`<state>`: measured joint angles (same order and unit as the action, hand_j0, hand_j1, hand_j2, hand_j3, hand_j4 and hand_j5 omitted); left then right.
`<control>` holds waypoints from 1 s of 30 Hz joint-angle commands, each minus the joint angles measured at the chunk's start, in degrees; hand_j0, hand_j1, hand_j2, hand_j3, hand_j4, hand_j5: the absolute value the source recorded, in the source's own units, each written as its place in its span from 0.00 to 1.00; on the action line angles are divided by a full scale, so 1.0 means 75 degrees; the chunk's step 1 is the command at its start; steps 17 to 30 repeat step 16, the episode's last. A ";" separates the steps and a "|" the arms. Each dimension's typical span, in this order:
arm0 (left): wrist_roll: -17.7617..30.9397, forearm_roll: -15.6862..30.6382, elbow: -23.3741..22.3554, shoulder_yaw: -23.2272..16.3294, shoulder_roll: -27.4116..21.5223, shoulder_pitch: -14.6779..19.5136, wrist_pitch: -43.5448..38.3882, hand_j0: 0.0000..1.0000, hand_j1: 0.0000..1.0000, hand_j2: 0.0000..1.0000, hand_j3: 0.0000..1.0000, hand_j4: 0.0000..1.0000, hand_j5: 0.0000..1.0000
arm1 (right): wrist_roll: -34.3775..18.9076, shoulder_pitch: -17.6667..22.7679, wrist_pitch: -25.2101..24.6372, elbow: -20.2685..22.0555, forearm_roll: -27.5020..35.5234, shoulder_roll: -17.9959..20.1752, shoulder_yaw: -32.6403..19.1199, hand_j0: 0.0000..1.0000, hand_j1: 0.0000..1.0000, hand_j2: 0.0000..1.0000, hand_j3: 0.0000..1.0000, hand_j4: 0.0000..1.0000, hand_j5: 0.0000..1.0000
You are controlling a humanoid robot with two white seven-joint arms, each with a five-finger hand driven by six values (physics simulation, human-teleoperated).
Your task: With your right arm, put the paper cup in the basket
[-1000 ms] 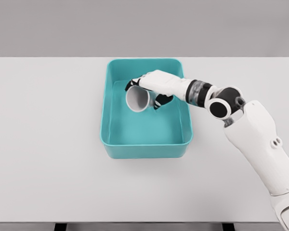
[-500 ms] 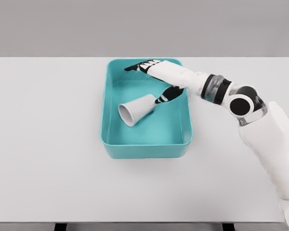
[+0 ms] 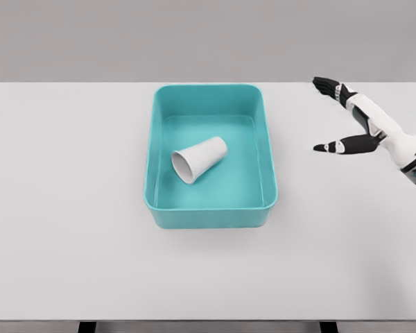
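While the paper cup (image 3: pixel 199 159) lies on its side inside the teal basket (image 3: pixel 152 146), nothing is held by the right hand (image 3: pixel 360 123), which is seen at the right side of the head view, well apart from the basket and above the white bench (image 3: pixel 69 208). The cup is found on the basket floor, roughly in the middle and slightly toward the left wall, with its open mouth turned to the lower left and its narrower base pointing to the upper right. No contact between the cup and any of the basket walls can be made out. The basket itself is set on the bench near the centre, with its long sides running away from the camera. The right hand is spread wide: the dark-tipped fingers (image 3: pixel 326 84) are stretched out toward the upper left, and the thumb (image 3: pixel 331 147) is held apart from them, pointing left toward the basket. Only the hand, the wrist and a short piece of the white forearm are shown before the picture's right edge is reached. A plain grey wall is seen behind the bench.
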<state>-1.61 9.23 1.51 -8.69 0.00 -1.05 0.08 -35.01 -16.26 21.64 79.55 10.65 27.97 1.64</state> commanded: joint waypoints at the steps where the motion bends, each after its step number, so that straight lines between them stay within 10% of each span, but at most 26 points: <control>1: 0.0004 -0.0001 -0.0003 -0.0001 0.0000 0.0000 0.0001 1.00 1.00 1.00 1.00 1.00 1.00 | 0.0002 0.0000 -0.0027 -0.0119 -0.0025 0.0021 -0.0219 1.00 1.00 1.00 1.00 1.00 1.00; 30: 0.0004 0.0081 0.0009 -0.0001 0.0000 0.0000 0.0001 1.00 1.00 1.00 1.00 1.00 1.00 | 0.0002 0.0199 0.0009 -0.0201 -0.0236 0.0009 -0.0231 1.00 1.00 1.00 1.00 1.00 1.00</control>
